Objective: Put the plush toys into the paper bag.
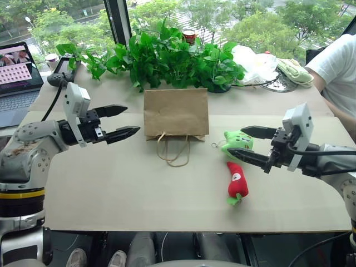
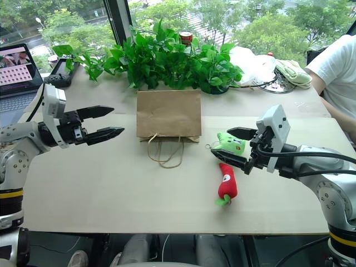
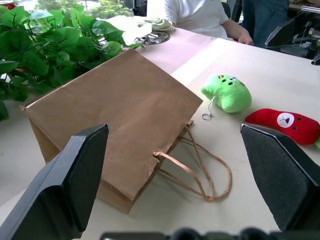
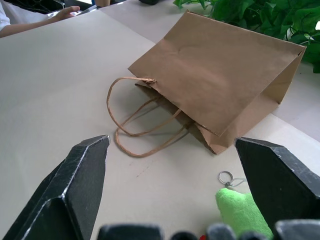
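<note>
**Both grippers spread wide above the table, bag and toys untouched**

The table (image 1: 139, 200) spreads pale and wide under both arms. Along its far edge runs a bank of leafy green plants (image 1: 167, 55), with a laptop (image 1: 16, 78) at the far left and a white plastic bag (image 1: 253, 64) at the far right. A person's white sleeve (image 1: 336, 61) shows at the right edge.

The paper bag (image 1: 176, 113) lies flat on its side in the middle of the table, just in front of the plants, its mouth toward the robot and its twine handles (image 1: 173, 150) looped out on the tabletop.

The left gripper (image 1: 123, 121) hovers to the left of the bag, fingers parted and holding nothing. The right gripper (image 1: 247, 143) hovers at the right, fingers likewise parted and empty, one finger on each side of the green toy as seen from the head, above it and not touching.

The light green plush toy (image 1: 238, 139) lies just right of the bag's handles, a small key ring (image 4: 226, 177) on its left side. The red chili toy (image 1: 236, 182) lies just nearer the robot, close beside the green one, stem end toward the table's front edge.
</note>
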`<state>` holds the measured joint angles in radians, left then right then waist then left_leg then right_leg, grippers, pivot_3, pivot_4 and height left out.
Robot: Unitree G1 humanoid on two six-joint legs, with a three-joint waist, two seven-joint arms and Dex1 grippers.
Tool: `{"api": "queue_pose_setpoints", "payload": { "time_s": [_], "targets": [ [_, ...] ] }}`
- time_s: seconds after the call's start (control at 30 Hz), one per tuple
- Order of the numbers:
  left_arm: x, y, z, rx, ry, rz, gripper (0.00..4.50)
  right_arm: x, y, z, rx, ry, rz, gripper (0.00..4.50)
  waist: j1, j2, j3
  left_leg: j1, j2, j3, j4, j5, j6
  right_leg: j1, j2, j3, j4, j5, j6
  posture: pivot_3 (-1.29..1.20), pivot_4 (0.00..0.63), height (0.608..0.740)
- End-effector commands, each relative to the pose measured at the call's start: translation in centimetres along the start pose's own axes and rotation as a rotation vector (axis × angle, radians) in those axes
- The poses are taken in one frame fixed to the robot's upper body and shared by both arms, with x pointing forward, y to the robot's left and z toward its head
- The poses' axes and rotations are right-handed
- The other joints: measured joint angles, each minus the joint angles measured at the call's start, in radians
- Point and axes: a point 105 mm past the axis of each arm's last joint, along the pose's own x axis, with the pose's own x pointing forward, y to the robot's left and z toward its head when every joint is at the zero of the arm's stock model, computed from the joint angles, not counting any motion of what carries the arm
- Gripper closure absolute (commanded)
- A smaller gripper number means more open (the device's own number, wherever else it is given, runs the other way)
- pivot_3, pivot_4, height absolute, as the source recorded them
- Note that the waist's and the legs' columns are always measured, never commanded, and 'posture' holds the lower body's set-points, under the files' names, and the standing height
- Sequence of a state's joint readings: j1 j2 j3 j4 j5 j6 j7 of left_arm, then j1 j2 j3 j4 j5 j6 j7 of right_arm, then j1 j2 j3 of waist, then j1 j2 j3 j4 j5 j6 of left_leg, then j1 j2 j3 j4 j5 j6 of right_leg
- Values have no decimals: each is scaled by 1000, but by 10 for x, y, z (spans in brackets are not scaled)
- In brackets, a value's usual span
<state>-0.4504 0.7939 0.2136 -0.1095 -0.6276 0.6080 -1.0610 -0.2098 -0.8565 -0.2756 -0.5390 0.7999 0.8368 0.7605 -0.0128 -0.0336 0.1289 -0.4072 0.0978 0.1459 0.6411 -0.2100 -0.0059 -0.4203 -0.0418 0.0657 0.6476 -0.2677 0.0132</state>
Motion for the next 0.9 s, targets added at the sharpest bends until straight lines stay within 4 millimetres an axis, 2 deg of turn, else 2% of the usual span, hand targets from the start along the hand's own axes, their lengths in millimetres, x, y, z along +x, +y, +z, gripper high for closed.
{"api": "queue_pose_setpoints", "payload": {
  "time_s": [0.03, 0.13, 0.3, 0.4, 0.5, 0.6, 0.73, 0.9],
  "targets": [
    [-1, -1, 11, 48, -20, -12, 0, -3, 2, 11, -54, -39, -8, 66, 0, 0, 0, 0, 0, 0, 0, 0, 0, 0, 0, 0, 0, 0, 0, 0, 150, 740],
    [2, -2, 7, 95, -4, -33, 0, -2, 1, 10, -53, -34, -9, 66, 0, 0, 0, 0, 0, 0, 0, 0, 0, 0, 0, 0, 0, 0, 0, 0, 150, 740],
    [14, 0, -25, 271, 119, -108, 0, 0, -1, 10, -56, -30, -9, 66, 2, 0, 0, 0, -1, 0, 0, 0, 0, 1, 0, 0, 0, 0, 0, 0, 150, 740],
    [26, 15, -37, 325, 133, -100, 0, 1, 0, 11, -61, -27, -5, 66, 3, 0, 0, 0, -1, 0, 0, 0, 0, 0, 0, 0, 0, 0, 0, 0, 150, 740],
    [37, 23, -49, 466, 185, -128, 0, 1, 1, 12, -65, -27, -3, 66, 6, 0, 0, -2, -1, -1, 1, 0, 0, 0, 0, -1, 0, 0, 0, 0, 150, 740],
    [56, 31, -55, 637, 216, -155, 0, 2, 2, 13, -70, -28, -7, 66, 13, 0, 0, -3, -2, -2, 1, 0, 0, 0, 0, -1, -1, 0, 0, 0, 150, 740],
    [85, 25, -61, 840, 208, -222, 0, 0, 6, 14, -75, -38, -32, 66, 23, 0, 0, -6, -3, -4, 2, 0, 0, -1, 0, -1, -1, 0, 0, 0, 150, 740],
    [107, 16, -70, 884, 175, -253, 0, -5, 8, 13, -73, -37, -66, 66, 24, 0, 0, -8, -4, -6, 2, 0, 1, -1, 0, 0, -1, 0, 1, 0, 150, 740]
  ]
}}
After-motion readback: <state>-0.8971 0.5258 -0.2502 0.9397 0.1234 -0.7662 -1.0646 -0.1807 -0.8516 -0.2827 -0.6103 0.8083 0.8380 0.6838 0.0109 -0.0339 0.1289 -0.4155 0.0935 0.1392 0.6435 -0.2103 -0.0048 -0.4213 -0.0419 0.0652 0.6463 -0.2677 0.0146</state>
